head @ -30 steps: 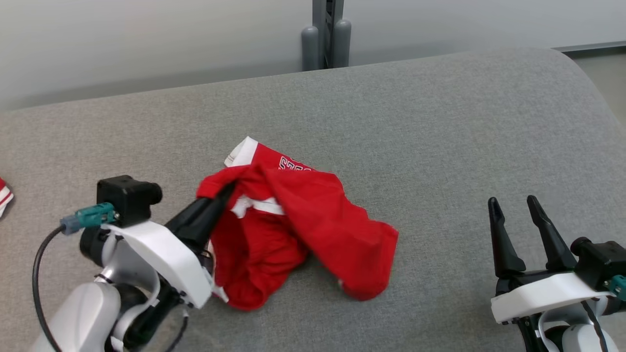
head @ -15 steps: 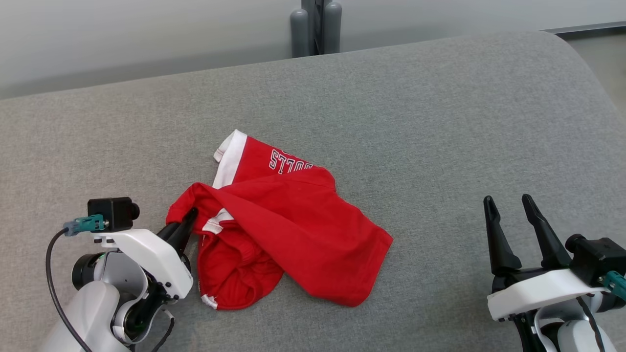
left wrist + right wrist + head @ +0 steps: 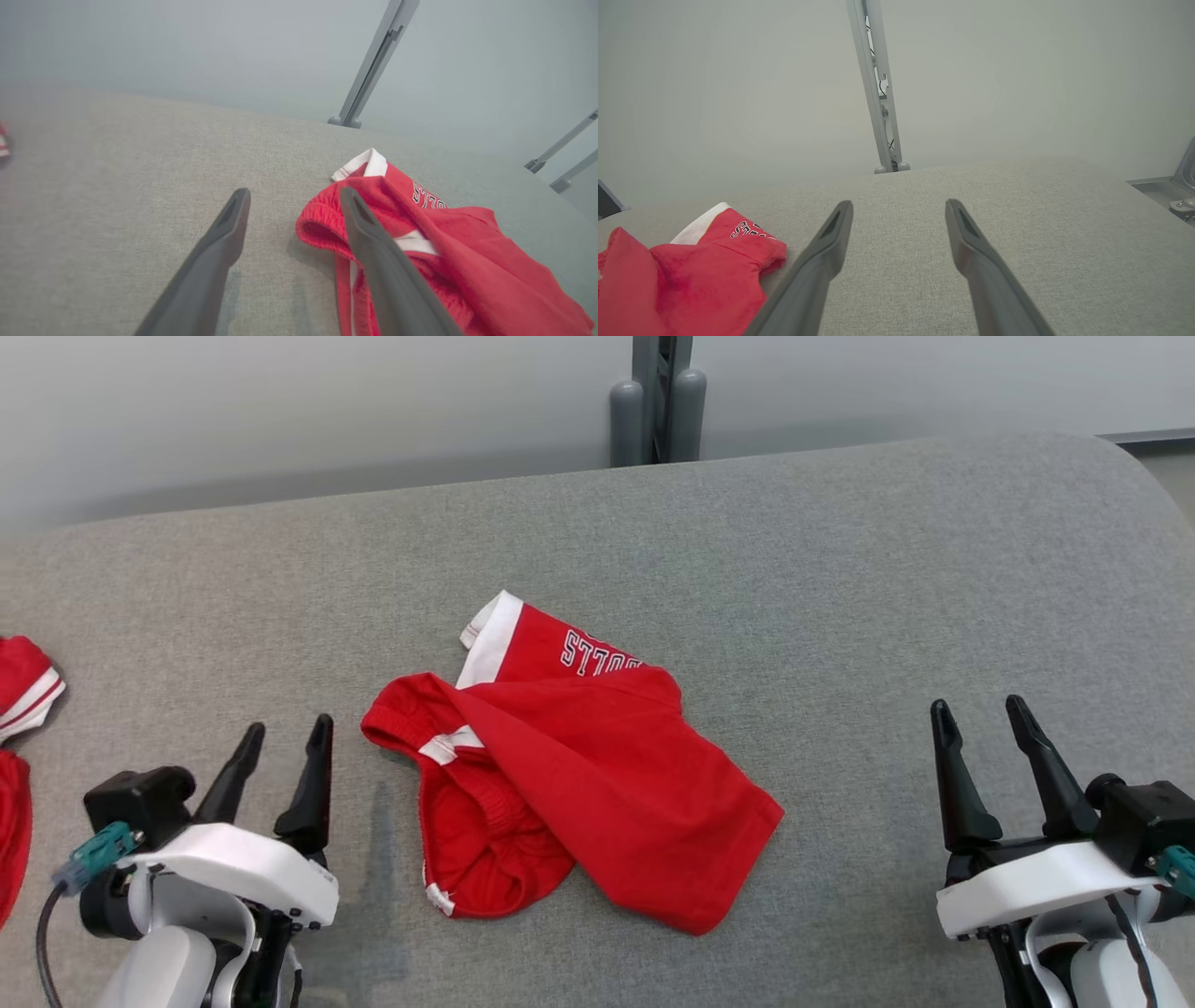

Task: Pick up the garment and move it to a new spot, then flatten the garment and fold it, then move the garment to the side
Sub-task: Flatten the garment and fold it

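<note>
- Fingers (image 3: pixel 308 784) of the left gripper (image 3: pixel 288 728): spread apart, holding nothing, pointing away from the robot at the lower left of the head view, above the grey bench (image 3: pixel 840 569).
- Second cloth (image 3: pixel 23 681): red with white stripes, cut off by the far left edge of the head view, well apart from the left gripper.
- Garment (image 3: pixel 579 775): red, with a white band and white lettering. It lies crumpled near the middle of the bench, one layer folded over another. Its nearest edge sits just to the right of the left gripper, with a gap between them in the head view. In the left wrist view the left gripper (image 3: pixel 294 193) has the garment (image 3: pixel 467 261) to its right.
- Post (image 3: pixel 658 401): grey, upright behind the far bench edge.
- Right gripper (image 3: pixel 977 709): fingers spread, holding nothing, at the lower right, well apart from the garment. The right wrist view shows bare bench between them (image 3: pixel 899 205) and the garment (image 3: pixel 691 275) at lower left.
</note>
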`<state>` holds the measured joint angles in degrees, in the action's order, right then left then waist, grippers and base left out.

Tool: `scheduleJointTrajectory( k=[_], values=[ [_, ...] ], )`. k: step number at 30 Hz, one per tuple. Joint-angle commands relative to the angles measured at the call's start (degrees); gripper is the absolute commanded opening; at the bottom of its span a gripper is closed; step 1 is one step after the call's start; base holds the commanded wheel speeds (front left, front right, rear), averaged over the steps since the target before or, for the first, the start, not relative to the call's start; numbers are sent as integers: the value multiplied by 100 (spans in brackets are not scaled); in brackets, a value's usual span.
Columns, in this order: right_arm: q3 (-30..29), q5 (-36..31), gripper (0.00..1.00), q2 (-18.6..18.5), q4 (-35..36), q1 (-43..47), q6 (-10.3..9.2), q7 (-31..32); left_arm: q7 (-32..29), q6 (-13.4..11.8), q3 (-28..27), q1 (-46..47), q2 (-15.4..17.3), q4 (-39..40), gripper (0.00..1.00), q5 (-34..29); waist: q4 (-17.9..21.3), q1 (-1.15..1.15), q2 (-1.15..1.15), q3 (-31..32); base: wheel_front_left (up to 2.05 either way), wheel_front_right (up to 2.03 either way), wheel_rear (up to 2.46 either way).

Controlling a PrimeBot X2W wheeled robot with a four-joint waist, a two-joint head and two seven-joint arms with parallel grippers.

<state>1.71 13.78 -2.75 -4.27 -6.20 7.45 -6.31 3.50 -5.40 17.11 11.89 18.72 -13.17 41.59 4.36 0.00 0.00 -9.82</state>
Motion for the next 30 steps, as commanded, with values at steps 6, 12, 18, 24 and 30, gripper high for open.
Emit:
scheduleJointTrajectory(
  k=[6, 12, 18, 24, 30],
  values=[
    [-113, -140, 100, -33, 153, 26, 7, 53, 601, -342, -208, -339, 102, 766, 100, -313, -214, 0, 0, 118, 0, 0, 0],
    [-130, -257, 100, -33, 290, 98, 7, 154, 919, -632, -236, -559, 303, 1352, 100, -838, -322, 0, 0, 296, 0, 0, 0],
    [-86, -293, 100, -34, 392, 250, 7, 258, 827, -909, -100, -755, 430, 1765, 100, -1188, -356, 0, 0, 417, 0, 0, 0],
    [-91, -308, 100, -33, 457, 313, 7, 323, 670, -1009, -51, -827, 472, 1909, 100, -1230, -377, 0, 0, 423, 0, 0, 0],
    [491, -620, 100, -50, 414, 188, 7, 612, 620, -1027, -45, -822, 489, 1928, 100, -1178, -415, 0, 0, 360, 0, 0, 0]
  ],
)
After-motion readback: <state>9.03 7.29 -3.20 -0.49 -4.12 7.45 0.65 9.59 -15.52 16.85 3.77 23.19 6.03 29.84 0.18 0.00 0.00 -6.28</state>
